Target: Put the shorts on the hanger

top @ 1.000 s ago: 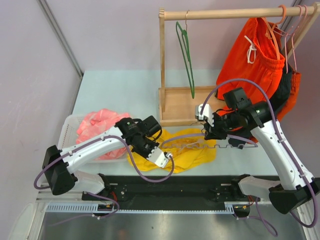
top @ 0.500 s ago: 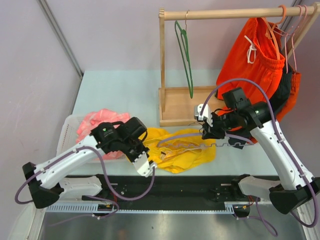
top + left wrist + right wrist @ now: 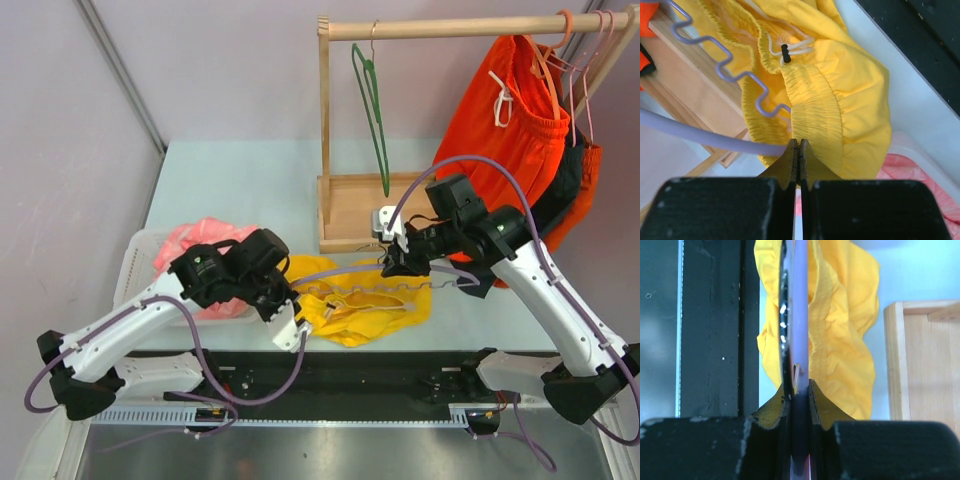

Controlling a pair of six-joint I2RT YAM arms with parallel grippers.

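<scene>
The yellow shorts [image 3: 370,310] lie crumpled on the table near its front edge, waistband and white drawstring [image 3: 790,47] showing. My right gripper [image 3: 390,268] is shut on the lilac hanger [image 3: 440,290] and holds it well above the table, its wavy bar lying across the shorts. In the right wrist view the hanger [image 3: 800,315] runs straight out from between the jaws of the right gripper [image 3: 800,385]. My left gripper [image 3: 290,297] is shut at the left edge of the shorts. In the left wrist view its tips [image 3: 798,145] meet just short of the waistband [image 3: 815,110], with nothing visible between them.
A white basket [image 3: 130,270] with pink cloth [image 3: 200,245] stands at the left. A wooden rack [image 3: 350,210] at the back carries a dark green hanger [image 3: 375,120] and orange-red shorts [image 3: 500,110]. A black strip [image 3: 350,370] runs along the near edge.
My left arm moved up and is still at the left edge of the shorts. My right gripper carried the hanger left, and its wavy bar still lies over the shorts.
</scene>
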